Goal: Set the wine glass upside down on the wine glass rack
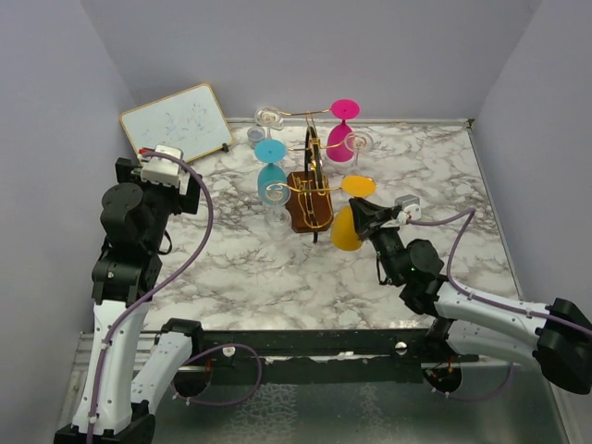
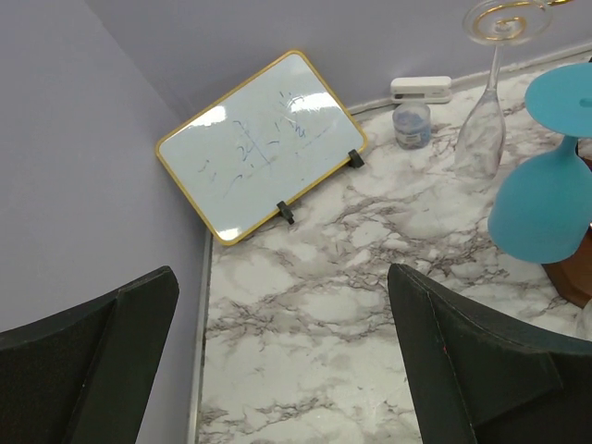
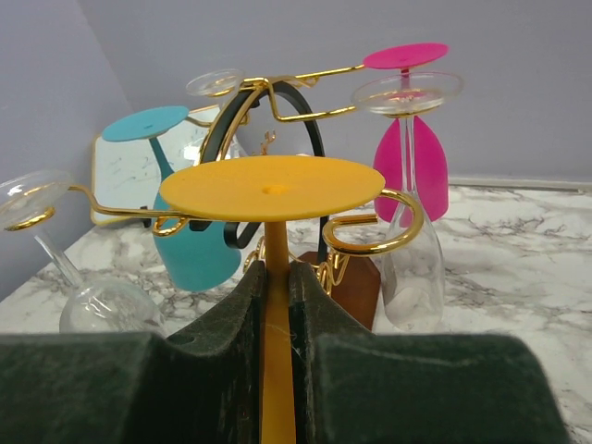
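Top cam: one rack holding five glasses: three clear glasses, one teal glass, one pink glass. The sixth, one yellow glass, sits upside down right beside the rack, with the right claw clenched on it.

Left wrist: left claw gaping wide with nothing in it, one whiteboard ahead.

Right wrist: yellow stem pinched between both fingers.

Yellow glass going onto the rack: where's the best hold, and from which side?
On the stem, from the near side, as the right tool has it. The yellow glass is upside down, so a grip under the flat foot leaves it free to slide onto the rack's gold arm.
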Available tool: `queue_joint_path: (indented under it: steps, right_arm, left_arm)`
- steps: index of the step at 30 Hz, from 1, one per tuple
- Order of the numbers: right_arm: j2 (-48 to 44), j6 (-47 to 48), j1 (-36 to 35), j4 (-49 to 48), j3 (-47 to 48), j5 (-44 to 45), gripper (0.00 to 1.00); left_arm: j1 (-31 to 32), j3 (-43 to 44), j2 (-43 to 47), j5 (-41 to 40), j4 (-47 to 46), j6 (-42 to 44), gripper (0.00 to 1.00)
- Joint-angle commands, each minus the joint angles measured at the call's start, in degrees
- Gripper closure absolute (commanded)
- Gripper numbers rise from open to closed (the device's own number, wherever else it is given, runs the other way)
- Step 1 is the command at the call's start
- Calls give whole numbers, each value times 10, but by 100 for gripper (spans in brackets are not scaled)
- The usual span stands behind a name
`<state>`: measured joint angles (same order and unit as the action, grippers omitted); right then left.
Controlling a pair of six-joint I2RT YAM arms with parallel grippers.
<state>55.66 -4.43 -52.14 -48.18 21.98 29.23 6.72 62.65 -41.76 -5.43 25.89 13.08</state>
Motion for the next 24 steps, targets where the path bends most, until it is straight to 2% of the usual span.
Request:
queue_joint_path:
  steps: [1, 24]
  right_arm:
    - [19, -5, -2, -21, -3, 31, 99]
    - [91, -18, -2, -128, -27, 164, 99]
  left_arm:
    - [-5, 4, 10, 22, 6, -20, 1]
    - [-9, 1, 10, 37, 18, -27, 1]
